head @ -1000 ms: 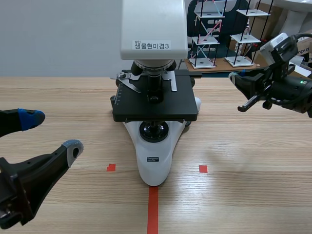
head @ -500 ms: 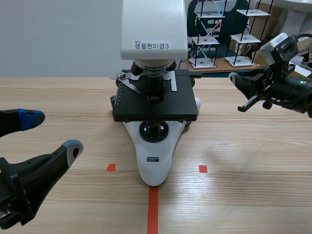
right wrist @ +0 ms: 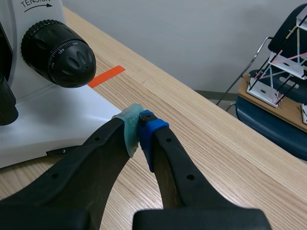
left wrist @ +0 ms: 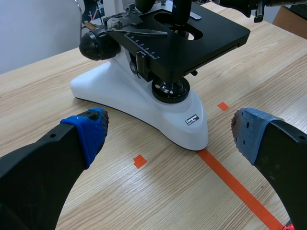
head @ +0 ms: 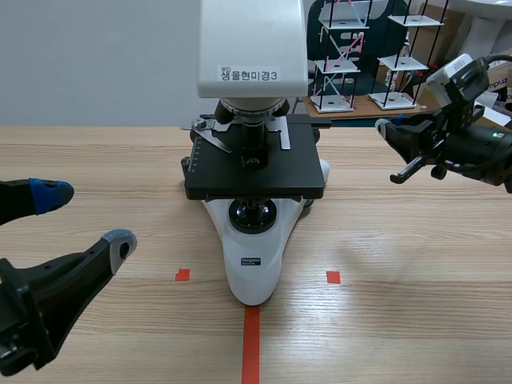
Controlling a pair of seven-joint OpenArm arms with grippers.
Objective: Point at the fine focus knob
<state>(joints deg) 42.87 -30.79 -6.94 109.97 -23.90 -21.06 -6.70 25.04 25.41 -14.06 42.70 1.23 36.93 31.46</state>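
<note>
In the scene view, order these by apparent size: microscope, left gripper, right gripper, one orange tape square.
1. microscope
2. left gripper, though its nearness to the camera inflates it
3. right gripper
4. orange tape square

Fine focus knob: small black cap with shallow ribs, seated on the outer end of a bigger black knurled knob that has white scale ticks. Its axis is horizontal and it sticks out low on the right side of the white microscope, just under the "TENSION" arrow. The microscope stands upright mid-table.
</note>
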